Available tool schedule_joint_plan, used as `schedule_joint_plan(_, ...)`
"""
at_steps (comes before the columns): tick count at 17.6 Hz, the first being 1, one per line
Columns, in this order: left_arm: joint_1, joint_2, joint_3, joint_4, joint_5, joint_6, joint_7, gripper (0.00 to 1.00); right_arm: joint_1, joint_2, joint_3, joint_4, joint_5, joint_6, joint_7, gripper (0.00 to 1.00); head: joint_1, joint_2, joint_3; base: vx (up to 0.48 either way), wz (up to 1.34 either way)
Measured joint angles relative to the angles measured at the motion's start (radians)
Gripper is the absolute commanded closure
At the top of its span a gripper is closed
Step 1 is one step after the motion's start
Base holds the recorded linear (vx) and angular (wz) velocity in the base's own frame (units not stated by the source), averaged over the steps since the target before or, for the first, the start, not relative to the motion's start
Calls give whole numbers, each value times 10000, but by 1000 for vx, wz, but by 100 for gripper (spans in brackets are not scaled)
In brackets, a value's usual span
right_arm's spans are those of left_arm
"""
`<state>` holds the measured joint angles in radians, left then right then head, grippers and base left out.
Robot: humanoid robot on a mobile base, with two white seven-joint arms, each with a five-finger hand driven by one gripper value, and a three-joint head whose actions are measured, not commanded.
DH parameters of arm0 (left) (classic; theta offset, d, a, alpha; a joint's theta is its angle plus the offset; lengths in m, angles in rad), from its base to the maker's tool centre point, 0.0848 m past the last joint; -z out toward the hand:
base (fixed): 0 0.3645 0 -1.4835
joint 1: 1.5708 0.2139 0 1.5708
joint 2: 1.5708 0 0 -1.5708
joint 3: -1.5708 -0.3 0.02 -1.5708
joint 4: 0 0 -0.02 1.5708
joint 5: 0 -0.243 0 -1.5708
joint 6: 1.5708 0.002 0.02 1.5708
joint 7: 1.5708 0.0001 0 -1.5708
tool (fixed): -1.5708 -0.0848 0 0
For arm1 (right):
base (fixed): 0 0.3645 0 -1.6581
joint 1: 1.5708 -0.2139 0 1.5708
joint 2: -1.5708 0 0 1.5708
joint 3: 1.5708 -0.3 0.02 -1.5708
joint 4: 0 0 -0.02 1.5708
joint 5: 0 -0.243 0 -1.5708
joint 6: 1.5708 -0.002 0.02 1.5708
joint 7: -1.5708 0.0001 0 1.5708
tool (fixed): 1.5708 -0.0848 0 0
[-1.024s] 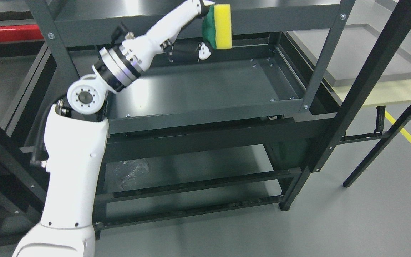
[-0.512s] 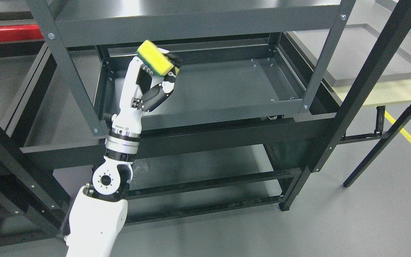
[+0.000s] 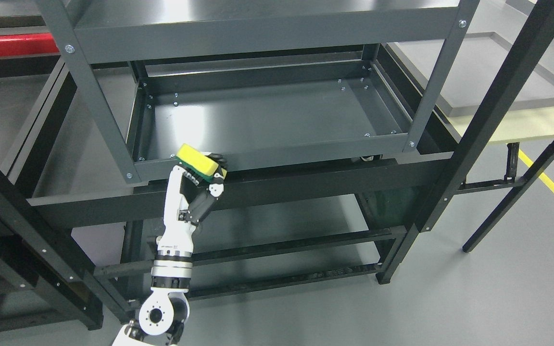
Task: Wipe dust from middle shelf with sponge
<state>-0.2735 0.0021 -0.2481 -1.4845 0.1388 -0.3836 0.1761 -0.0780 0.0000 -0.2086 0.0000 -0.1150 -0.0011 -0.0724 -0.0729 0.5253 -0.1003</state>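
My left hand [image 3: 199, 185] clamps sponge [image 3: 197, 160], yellow side up, at shelf [image 3: 277, 113] front lip. Sponge light, soft, squashy; grip by edges.

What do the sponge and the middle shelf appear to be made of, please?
The sponge looks like soft yellow foam backed by a green scouring layer: matte surface, two colour bands. The middle shelf looks like sheet metal with a dark grey, slightly glossy painted finish: folded rim, bolt heads and soft light reflections. The left hand grips the sponge.
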Motion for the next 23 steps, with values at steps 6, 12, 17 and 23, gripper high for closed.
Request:
schedule_joint_plan(6,819,-9,432,-343,39,120,104,100,8,0,0,0,0,0,0,0,0,0,0,0,0)
schedule_joint_plan(12,1308,-13,1135,-686,50,163,106,100,7,0,0,0,0,0,0,0,0,0,0,0,0)
schedule_joint_plan(17,1539,-17,1450,-869,52,165,83,100,8,0,0,0,0,0,2,0,0,0,0,0,0)
schedule_joint_plan(23,1633,-19,1578,-992,53,167,80,100,6,0,0,0,0,0,4,0,0,0,0,0,0)
